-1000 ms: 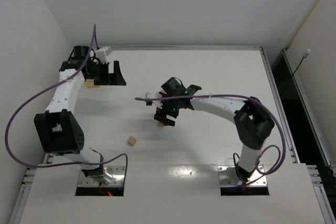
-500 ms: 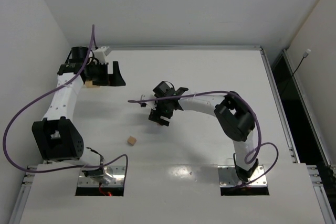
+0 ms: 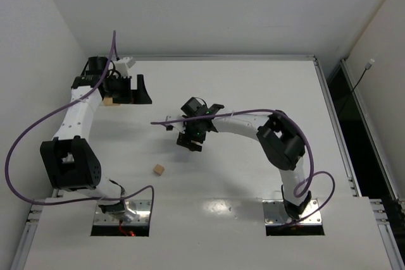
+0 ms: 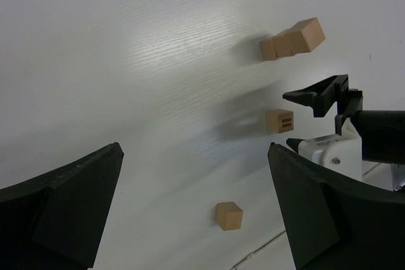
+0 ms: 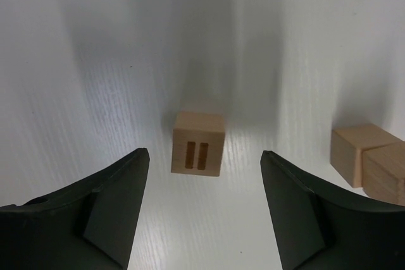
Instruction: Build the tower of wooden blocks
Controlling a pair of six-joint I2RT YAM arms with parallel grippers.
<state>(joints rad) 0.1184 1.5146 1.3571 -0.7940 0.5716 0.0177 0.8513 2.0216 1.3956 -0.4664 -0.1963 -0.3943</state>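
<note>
Plainly the step in hand is the pick-up of the next cube, with the grasp itself not yet made. Nearest the arm bases, on the near left of the slotted cube, 1 small plain tan wooden cube (image 3: 158, 169) lies alone on the white table (image 3: 266, 93). Next comes that landmark: a small light tan wooden cube with 2 dark slots in its top face (image 5: 199, 143), the slotted cube, sitting flat on the table. The right gripper (image 3: 190, 143) hangs over it, its 2 black fingers (image 5: 95, 213) partly spread, 1 on each side of the slotted cube with bare table showing in both gaps, so it touches and holds nothing. Just beyond the slotted cube, near but apart, stands the wood block tower (image 4: 292, 39), so far what looks like a stack of 3 plain tan cubes. The next move calls for the fingers to meet squarely on the slotted cube's 2 side faces, lift it clear, and centre it over the top cube without nudging the column. Farthest off, well to the far left of the slotted cube, the left gripper (image 4: 193, 150) is spread wide and empty, with 1 more tan cube (image 3: 109, 100) just beside its arm.
</note>
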